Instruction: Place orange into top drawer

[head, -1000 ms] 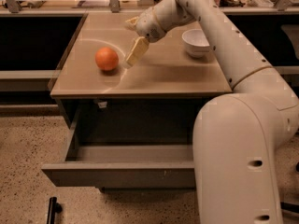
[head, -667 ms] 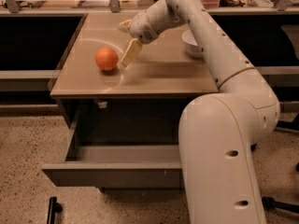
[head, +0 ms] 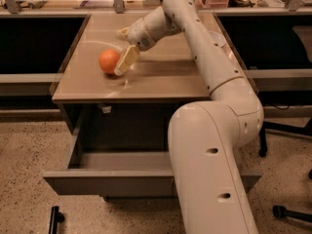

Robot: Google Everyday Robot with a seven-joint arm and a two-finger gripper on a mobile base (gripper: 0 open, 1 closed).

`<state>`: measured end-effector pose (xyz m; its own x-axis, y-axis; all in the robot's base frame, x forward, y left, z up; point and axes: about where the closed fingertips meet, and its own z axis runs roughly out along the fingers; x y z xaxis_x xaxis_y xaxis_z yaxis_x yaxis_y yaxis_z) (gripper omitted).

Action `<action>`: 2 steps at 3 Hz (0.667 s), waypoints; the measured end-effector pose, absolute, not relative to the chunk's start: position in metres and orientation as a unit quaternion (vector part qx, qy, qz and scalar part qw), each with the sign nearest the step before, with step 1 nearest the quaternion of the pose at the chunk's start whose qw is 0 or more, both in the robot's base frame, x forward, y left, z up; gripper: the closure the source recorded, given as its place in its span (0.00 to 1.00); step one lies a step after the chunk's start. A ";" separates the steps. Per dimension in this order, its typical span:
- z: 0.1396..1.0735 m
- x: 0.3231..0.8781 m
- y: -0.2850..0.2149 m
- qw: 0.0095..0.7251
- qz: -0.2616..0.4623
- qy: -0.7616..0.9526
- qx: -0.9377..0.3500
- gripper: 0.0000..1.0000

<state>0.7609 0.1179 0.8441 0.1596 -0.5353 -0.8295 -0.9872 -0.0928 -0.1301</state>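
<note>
Judging the step in hand as the pick: the orange (head: 109, 61) sits on the cabinet top (head: 165, 82), left of centre in the upper half of the frame, not lifted. The gripper (head: 121, 52) is at the orange's right side, fingers apart. Its lower finger (head: 127, 60) touches or nearly touches the fruit; I cannot tell which. The other finger (head: 122, 32) stands above and behind, clear of the fruit. Nothing is held.

Doing it well:
- The fruit is round and the top is smooth, so a nudge from one finger alone would likely roll it toward the left edge.
- It is better to bring the spread fingers around the widest part, one on each side, before squeezing.
- The squeeze should be gentle and centred so the orange does not squirt out.
- The carry then goes toward the bottom of the frame and down into the top drawer (head: 122, 182), which is pulled out in the lower half. The arm (head: 214, 77) covers its right part.

Surface: tan, smooth and slightly glossy, with faint arc marks near the fruit.

Room: speckled floor (head: 29, 140), dark openings on either side of the cabinet, a cluttered shelf along the top edge, and a chair base (head: 287, 211) at lower right.
</note>
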 end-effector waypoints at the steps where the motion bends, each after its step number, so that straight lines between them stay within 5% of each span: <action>1: 0.829 0.761 0.131 0.348 0.335 0.571 -0.664 0.00; 2: 0.827 0.761 0.131 0.347 0.336 0.572 -0.663 0.18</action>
